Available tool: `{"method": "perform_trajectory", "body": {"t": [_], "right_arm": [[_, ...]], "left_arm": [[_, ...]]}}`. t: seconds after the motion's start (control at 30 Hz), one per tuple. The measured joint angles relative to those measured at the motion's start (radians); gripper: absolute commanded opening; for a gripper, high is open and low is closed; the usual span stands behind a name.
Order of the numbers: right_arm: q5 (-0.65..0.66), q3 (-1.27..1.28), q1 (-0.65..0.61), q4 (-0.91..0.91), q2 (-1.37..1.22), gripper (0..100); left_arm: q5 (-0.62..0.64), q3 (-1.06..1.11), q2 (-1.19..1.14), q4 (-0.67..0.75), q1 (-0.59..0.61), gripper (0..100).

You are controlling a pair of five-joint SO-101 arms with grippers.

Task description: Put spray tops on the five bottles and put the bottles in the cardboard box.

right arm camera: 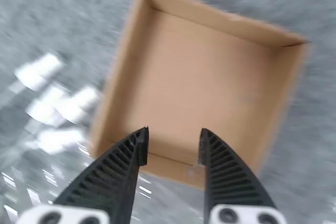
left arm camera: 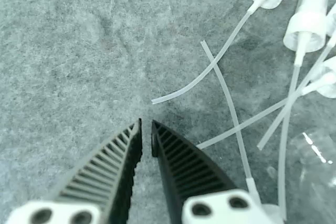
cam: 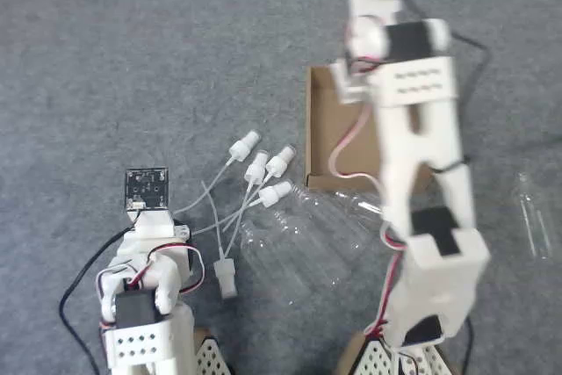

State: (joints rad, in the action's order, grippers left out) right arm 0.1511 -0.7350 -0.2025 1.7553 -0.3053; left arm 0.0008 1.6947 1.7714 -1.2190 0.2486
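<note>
Broadly, the grey bench (cam: 132, 68) carries everything, and no bottle is capped or packed yet. The cardboard box (cam: 323, 142) sits open-side up and bare inside, beside the right arm, likely so bottles can be lowered straight in. Clear bottles (cam: 294, 239) lie on their sides in a loose group just in front of the box, between the two arms, and one more bottle (cam: 534, 217) lies well apart on the right. Four spray tops (cam: 268, 167) cluster just beside the group, their thin tubes (left arm camera: 220, 72) crossing each other, and a fifth top (cam: 226, 277) lies near the left arm. The right pincer (right arm camera: 173, 132) hangs over the box's near wall, spread open and empty. The left pincer (left arm camera: 146, 125) is all but closed on nothing, just above the bench near the tube ends, probably lining up a first pick.
</note>
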Motion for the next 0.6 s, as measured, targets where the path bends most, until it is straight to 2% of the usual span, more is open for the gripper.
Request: {"method": "perform_trajectory", "body": {"t": [0.17, 0.37, 0.5, 0.6], "right_arm": [[0.215, 0.239, 0.222, 0.002, 0.195, 24.7], [0.514, 0.482, 0.514, -0.002, 0.299, 25.2], [0.614, 0.594, 0.687, -0.078, 0.301, 25.2], [0.658, 0.663, 0.766, -0.164, 0.285, 25.2]], "left_arm": [[0.0, 0.0, 0.0, 0.0, 0.0, 2], [0.0, 0.0, 0.0, 0.0, 0.0, 2], [0.0, 0.0, 0.0, 0.0, 0.0, 2], [0.0, 0.0, 0.0, 0.0, 0.0, 2]]}}
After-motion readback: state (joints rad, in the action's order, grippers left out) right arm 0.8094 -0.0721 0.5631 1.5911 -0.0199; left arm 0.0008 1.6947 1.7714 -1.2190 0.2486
